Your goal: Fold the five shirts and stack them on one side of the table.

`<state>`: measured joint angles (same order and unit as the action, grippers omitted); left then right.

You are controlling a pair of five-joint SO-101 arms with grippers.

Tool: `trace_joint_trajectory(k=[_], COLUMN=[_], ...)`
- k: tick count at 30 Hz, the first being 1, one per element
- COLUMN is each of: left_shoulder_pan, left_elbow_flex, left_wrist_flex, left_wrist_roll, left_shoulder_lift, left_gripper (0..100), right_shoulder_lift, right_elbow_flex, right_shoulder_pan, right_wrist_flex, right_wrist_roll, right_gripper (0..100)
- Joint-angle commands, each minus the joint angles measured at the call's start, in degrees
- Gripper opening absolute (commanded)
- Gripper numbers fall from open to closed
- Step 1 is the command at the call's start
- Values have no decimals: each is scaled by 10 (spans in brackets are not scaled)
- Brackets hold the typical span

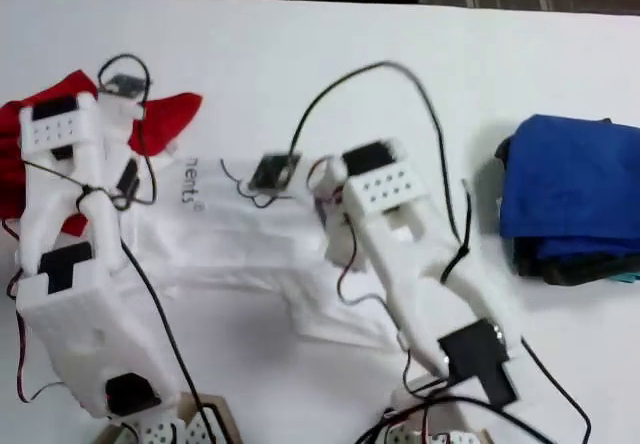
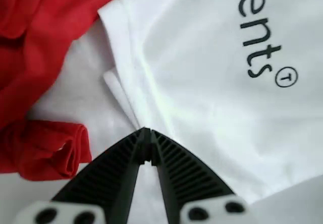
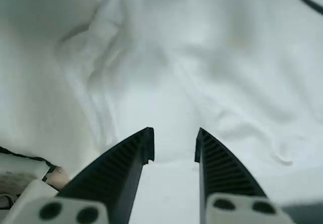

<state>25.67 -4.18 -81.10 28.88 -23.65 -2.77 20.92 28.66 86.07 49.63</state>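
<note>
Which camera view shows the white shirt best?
The high view: the white shirt lies spread across the table, nearly whole. The left wrist view shows its printed part beside the red shirt; the right wrist view shows its wrinkled cloth close up.

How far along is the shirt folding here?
Done: a folded stack with a blue shirt on top sits at one side of the table; the count beneath is unclear. In hand: the white shirt, pinched by the left gripper, right gripper open over it. Left: the red shirt, lying crumpled.
</note>
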Motion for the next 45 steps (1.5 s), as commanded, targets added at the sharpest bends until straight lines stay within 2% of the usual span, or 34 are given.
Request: trace_joint_trajectory(k=[1, 8, 14, 19, 24, 30, 34, 45], left_shoulder_pan=[3, 4, 5, 5, 4, 4, 3, 3], left_elbow_flex=[45, 107, 168, 167, 167, 167, 167, 169], left_wrist_flex=[49, 116, 183, 185, 185, 185, 185, 185], left_wrist_roll=[-13, -37, -52, -53, -54, -54, -54, -54], left_shoulder_lift=[43, 40, 40, 40, 40, 40, 39, 39], left_gripper=[31, 31, 31, 31, 31, 31, 31, 31], right_shoulder_lift=[-43, -43, -42, -42, -42, -47, -42, 17], right_elbow_flex=[58, 134, 158, 158, 157, 157, 158, 157], right_shoulder_pan=[40, 112, 126, 126, 128, 177, 214, 218], right_wrist_flex=[-36, -85, -139, -150, -129, -76, -76, -107], right_wrist_roll=[5, 1, -21, -39, -39, -40, -69, -71], right_gripper=[149, 151, 149, 141, 73, 108, 123, 120])
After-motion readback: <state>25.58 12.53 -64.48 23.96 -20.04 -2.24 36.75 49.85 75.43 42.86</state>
